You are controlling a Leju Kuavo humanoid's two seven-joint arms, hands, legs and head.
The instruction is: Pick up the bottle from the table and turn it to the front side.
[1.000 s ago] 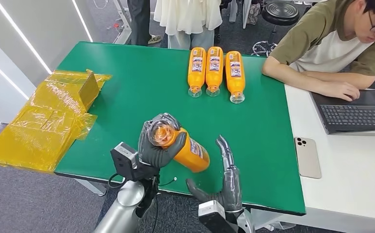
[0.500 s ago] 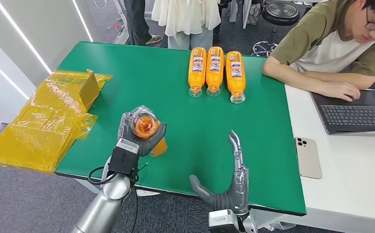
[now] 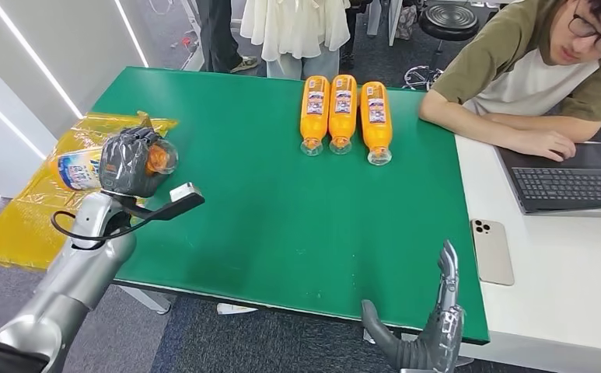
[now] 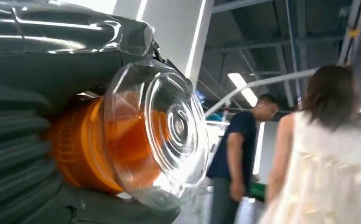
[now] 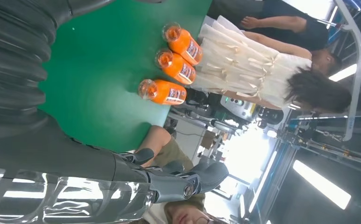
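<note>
Off table's left edge, left hand now grips bottle sideways; right hand spread, lower.

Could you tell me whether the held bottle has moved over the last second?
Yes. The left hand carried the bottle leftward, past the green table's left edge.

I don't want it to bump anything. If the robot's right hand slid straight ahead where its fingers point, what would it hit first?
Probably nothing soon. The right hand points across bare green table; the three orange bottles lie off to its left, the phone to its right. Depth is unclear.
</note>
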